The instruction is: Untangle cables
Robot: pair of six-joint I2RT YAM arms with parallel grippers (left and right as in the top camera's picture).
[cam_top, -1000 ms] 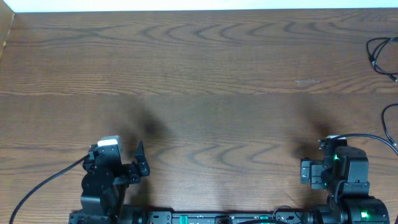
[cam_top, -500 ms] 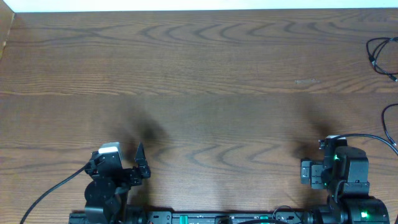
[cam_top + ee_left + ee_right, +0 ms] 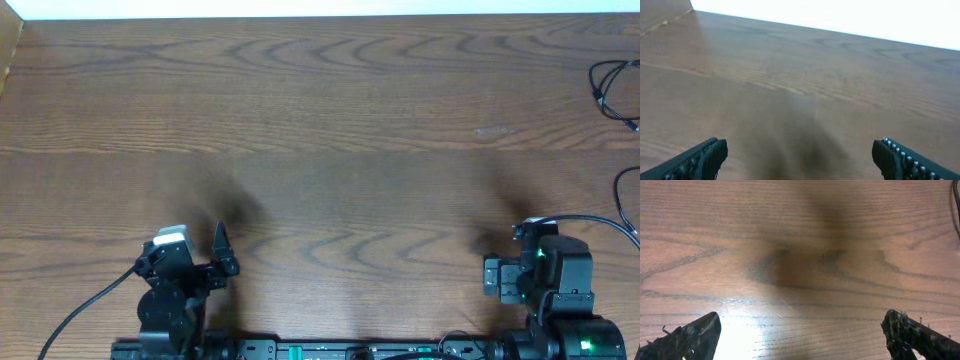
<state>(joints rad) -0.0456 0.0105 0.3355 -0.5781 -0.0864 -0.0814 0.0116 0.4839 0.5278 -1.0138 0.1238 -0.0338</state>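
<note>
A thin black cable [image 3: 608,84] with a small plug end loops in at the table's far right edge, and a second thin black strand [image 3: 622,196] curves below it. In the right wrist view a dark cable [image 3: 956,206] shows only at the top right border. My left gripper [image 3: 801,156] is open over bare wood at the front left, nothing between its fingers. My right gripper [image 3: 802,330] is open too, low over the table at the front right, well short of the cables. No white cable is in view.
The brown wooden table [image 3: 320,130] runs to a pale back edge. A thick black cord [image 3: 70,305] trails from the left arm [image 3: 170,300], and another leaves the right arm [image 3: 555,290] toward the right edge.
The left wrist has dipped slightly and turned a little. The right arm and the cables have not moved.
</note>
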